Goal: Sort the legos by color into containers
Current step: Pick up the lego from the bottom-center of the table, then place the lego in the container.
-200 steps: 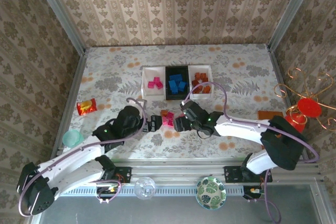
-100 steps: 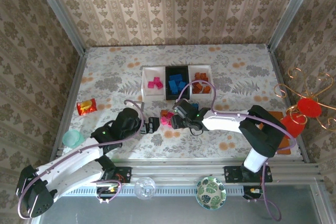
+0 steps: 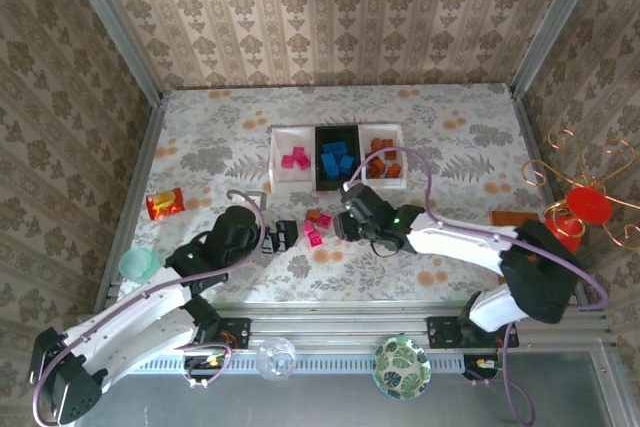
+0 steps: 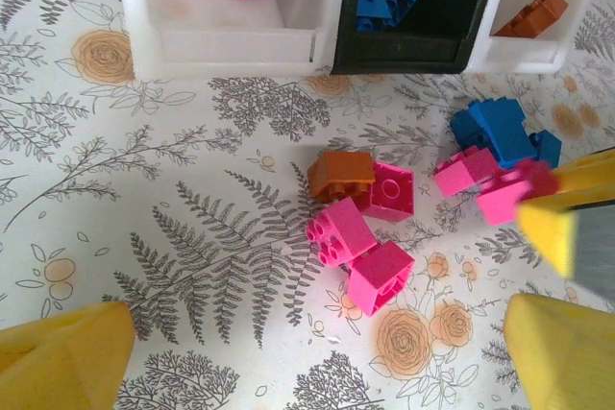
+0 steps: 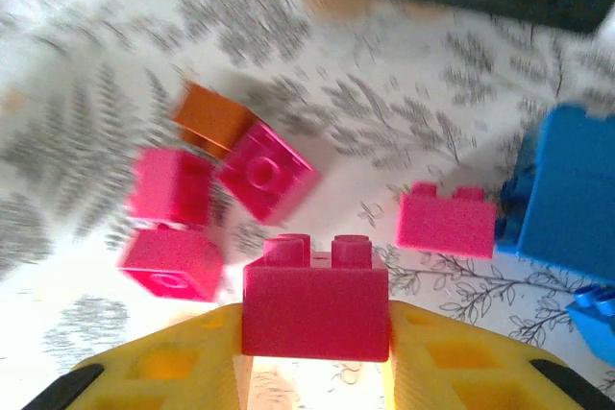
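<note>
My right gripper (image 5: 315,325) is shut on a magenta lego (image 5: 315,309), studs up, held just above the table. Beyond it lie loose legos: three magenta and one orange in a cluster (image 5: 223,189), another magenta one (image 5: 447,222) and blue ones (image 5: 567,199). My left gripper (image 4: 317,352) is open over bare tablecloth, just short of the same cluster (image 4: 360,228). The containers stand in a row: the left white one (image 4: 221,40) holds magenta legos, the black one (image 4: 404,50) blue ones, the right white one (image 4: 524,55) orange ones. Both grippers face each other across the pile (image 3: 318,225).
A red-orange snack packet (image 3: 165,203) and a teal cup (image 3: 137,264) sit at the left. A red wire ornament (image 3: 585,205) and a brown tile (image 3: 513,218) are at the right edge. A glass ball (image 3: 276,357) and a patterned bowl (image 3: 402,367) rest on the near rail.
My right gripper has closed on a magenta lego from the pile and risen slightly. My left gripper has pulled back a little to the left, still open.
</note>
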